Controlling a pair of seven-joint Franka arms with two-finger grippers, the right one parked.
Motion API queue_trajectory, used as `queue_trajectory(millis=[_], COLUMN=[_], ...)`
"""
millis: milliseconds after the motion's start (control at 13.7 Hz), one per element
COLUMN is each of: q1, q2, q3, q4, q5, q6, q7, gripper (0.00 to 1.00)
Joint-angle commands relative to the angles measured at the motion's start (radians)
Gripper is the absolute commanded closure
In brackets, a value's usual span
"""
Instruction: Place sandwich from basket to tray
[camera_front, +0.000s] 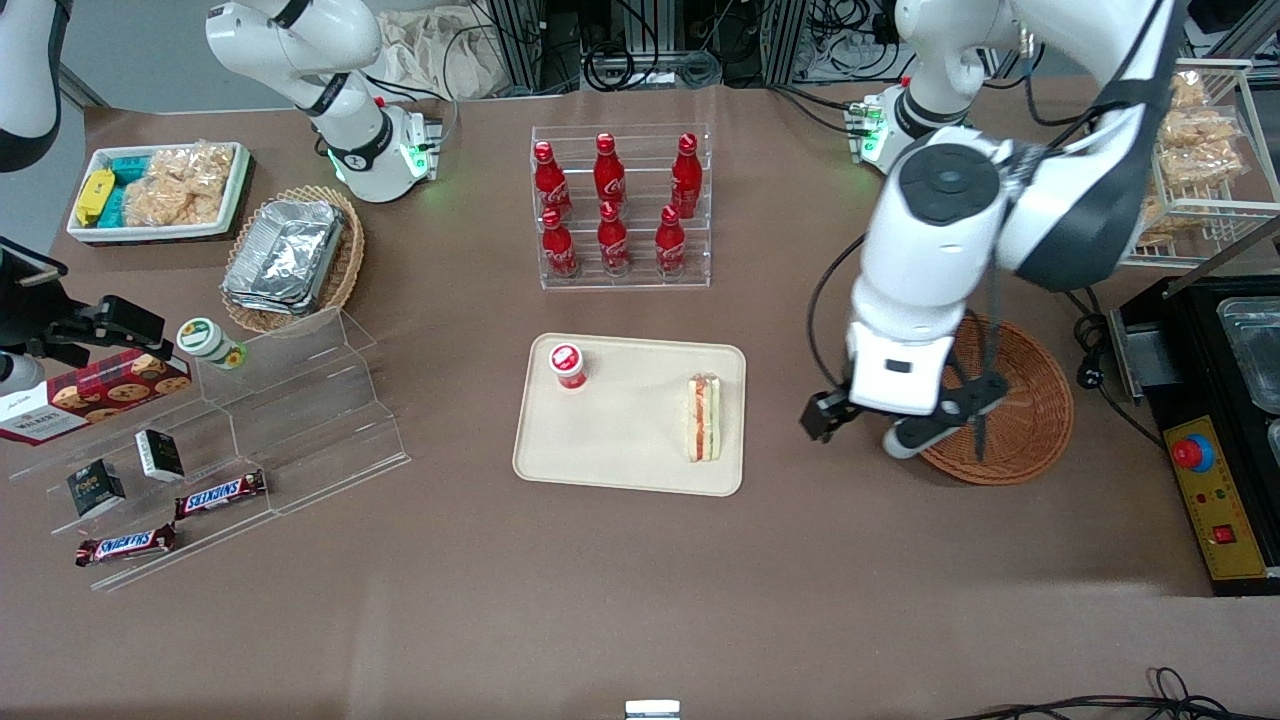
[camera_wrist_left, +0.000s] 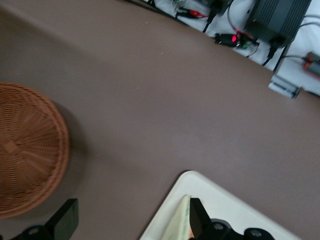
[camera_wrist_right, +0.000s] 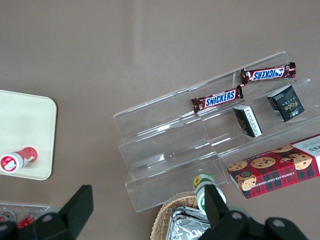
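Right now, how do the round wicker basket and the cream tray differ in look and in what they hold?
The basket is round, reddish-brown and woven; the tray is rectangular, cream and smooth. The basket shows nothing inside in the left wrist view; the tray carries the sandwich and a small red-capped cup. The open gripper hangs between them. Both are shallow and rest flat on the brown table.

1. The basket (camera_front: 1030, 400) shows rough reddish-brown woven wicker.
2. The tray (camera_front: 620, 450) looks like smooth cream plastic.
3. The gripper (camera_wrist_left: 130, 222), over matt brown table (camera_front: 640, 600), has matt black fingers (camera_wrist_left: 65, 217).
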Motion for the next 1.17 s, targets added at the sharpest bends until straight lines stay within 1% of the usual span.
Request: queue_trajectory(millis=[0,293,439,512,585,659,732,805,951,1024,1098], q1=[0.101,0.234,0.289,0.296,0.277,0.212,0.148,0.106,0.061,0.011,-0.015], q2=[-0.067,-0.134,-0.185,-0.217,-0.239,-0.265,-0.291,-0.326,-0.403,-0.438,-0.459], q3=[-0.005,-0.005,-0.004,0.013,0.072,0.159,0.267,0.327,0.396,0.469,0.504], q4=[-0.04,-0.04,-0.042,-0.045,-0.047,-0.05,-0.065,-0.097,-0.166,-0.197,-0.214], q5=[-0.1,-0.152,-0.172,-0.183,-0.189,-0.218,-0.242,-0.249,-0.26,-0.275,-0.284], q6=[-0.089,-0.228,-0.307,-0.346,-0.373,-0.388,-0.399,-0.397,-0.393,-0.388,-0.388], q7=[0.243,0.495,0.63,0.702,0.742,0.789,0.834,0.859,0.896,0.902,0.902], gripper=[0.0,0.0,0.0,0.0,0.0,0.0,0.0,0.0,0.0,0.0,0.0])
